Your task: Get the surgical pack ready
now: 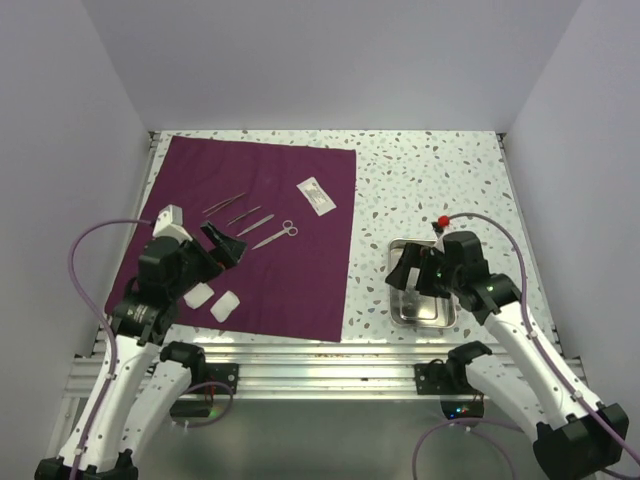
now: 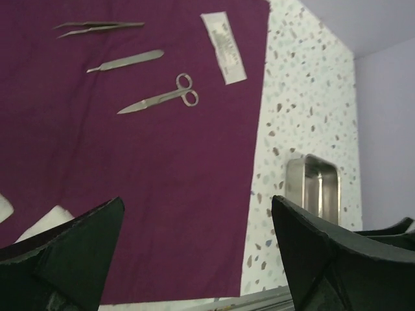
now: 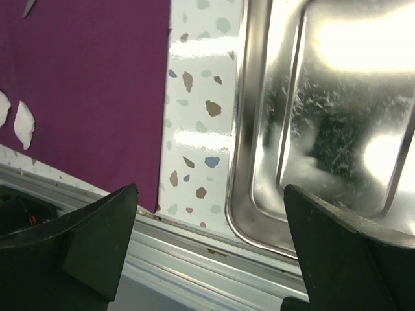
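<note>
Steel tray (image 1: 428, 314) lies just under your right gripper (image 1: 406, 268), long axis near-to-far, off the maroon cloth's (image 1: 300, 280) right edge; your left gripper (image 1: 228, 247) is farther; both gape empty.

Bright, even overhead light; strong glare on the steel tray (image 3: 324, 116), with near gripper fingers (image 3: 91, 246) dark and soft-focused.

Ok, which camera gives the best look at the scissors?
The left wrist view: the scissors lie large, unobstructed on the maroon cloth. In the top external view the scissors are small but whole. The right wrist view does not clearly show them.
</note>
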`<state>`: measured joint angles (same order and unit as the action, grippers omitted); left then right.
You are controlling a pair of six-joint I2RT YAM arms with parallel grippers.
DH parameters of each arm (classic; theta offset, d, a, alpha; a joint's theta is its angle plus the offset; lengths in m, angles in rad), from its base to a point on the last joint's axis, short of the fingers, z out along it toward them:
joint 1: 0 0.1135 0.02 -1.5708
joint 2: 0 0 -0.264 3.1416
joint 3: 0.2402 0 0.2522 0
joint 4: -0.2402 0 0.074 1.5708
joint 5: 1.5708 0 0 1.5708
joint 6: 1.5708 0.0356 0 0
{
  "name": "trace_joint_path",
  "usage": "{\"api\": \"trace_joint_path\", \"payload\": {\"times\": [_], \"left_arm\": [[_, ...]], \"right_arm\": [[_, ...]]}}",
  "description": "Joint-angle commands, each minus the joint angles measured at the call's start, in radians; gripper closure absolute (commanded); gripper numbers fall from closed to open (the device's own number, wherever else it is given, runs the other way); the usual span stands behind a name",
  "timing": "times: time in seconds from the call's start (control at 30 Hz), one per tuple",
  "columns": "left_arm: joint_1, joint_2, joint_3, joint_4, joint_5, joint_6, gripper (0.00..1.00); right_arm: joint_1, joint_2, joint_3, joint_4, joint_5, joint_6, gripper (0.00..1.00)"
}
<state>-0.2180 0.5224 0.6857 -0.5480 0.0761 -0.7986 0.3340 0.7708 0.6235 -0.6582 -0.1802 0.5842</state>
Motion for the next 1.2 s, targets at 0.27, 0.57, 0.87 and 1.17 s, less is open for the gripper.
{"api": "trace_joint_path", "payload": {"times": [0.27, 0.57, 0.87, 1.17], "left_arm": [[0.006, 0.198, 0.172, -0.164, -0.055, 0.194, 0.12], [0.005, 0.385, 0.296, -0.184, -0.098, 0.320, 0.23], [-0.058, 0.634, 0.351, -0.097, -0.073, 0.410, 0.45], [-0.099, 1.160, 0.725, -0.078, 0.022, 0.601, 0.72]], "right_arm": [[0.149, 0.191, 0.166, 0.123, -0.090, -0.193, 0.01], [0.211, 0.228, 0.156, 0.166, -0.122, -0.227, 0.01], [0.212, 0.266, 0.137, 0.209, -0.179, -0.256, 0.01], [0.212, 0.321, 0.147, 0.229, -0.202, -0.259, 0.01]]}}
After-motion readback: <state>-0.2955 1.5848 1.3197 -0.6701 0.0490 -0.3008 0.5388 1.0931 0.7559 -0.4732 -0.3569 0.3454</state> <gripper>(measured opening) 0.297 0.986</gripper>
